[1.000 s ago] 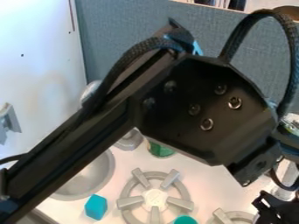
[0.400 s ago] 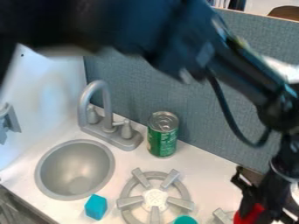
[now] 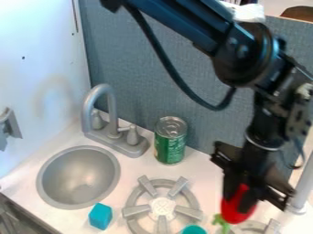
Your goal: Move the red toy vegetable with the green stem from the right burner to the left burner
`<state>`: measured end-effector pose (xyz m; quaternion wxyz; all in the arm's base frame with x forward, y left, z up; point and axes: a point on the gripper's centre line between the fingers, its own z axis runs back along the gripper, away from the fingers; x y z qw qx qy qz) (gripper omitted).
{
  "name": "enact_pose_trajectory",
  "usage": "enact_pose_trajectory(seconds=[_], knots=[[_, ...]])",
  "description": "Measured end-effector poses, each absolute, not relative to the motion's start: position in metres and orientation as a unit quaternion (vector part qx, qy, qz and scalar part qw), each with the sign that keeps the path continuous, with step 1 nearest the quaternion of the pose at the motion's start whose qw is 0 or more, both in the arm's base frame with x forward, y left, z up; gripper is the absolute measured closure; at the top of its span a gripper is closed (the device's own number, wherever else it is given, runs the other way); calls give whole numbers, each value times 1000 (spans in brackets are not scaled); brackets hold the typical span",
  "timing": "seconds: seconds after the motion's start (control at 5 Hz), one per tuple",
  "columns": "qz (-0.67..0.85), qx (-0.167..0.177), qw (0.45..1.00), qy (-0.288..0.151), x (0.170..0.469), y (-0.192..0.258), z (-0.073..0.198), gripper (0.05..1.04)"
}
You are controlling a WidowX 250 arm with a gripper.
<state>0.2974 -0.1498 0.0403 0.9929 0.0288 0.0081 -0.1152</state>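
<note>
In the camera view, the black arm (image 3: 241, 50) comes in from the top edge and bends down, and its gripper (image 3: 240, 200) hangs over the counter (image 3: 207, 183), toward the end away from the white side wall (image 3: 40, 59). The gripper is closed around a red toy (image 3: 231, 214) with a green stem (image 3: 221, 224), a finger on either side of it. The toy is held tilted, its stem end downward, by a grey burner (image 3: 274, 226); whether they touch is impossible to tell. Another burner (image 3: 162, 206) sits nearer the sink (image 3: 79, 176), with a teal round thing (image 3: 194, 230) at its rim, partly cut off by the view. A blue block (image 3: 100, 216) lies between that burner and the sink, near the counter's front edge. A green can (image 3: 169, 148) stands upright by the back edge, close to the grey partition (image 3: 153, 77). Beside the can, the grey faucet (image 3: 112, 132) rises behind the sink, near the corner where the side wall meets the partition.
</note>
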Motion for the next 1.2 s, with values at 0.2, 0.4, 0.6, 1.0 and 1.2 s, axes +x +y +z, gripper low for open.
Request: enact_pose_trajectory(seconds=[0.2,0.4,0.6,1.0,1.2], knots=[[-67,43,996,27,303,-115,38,765],[-23,77,996,35,314,-78,42,765],[4,98,993,58,326,-54,29,765],[5,120,985,121,328,-35,-20,765],[4,130,981,142,330,-34,-39,765]])
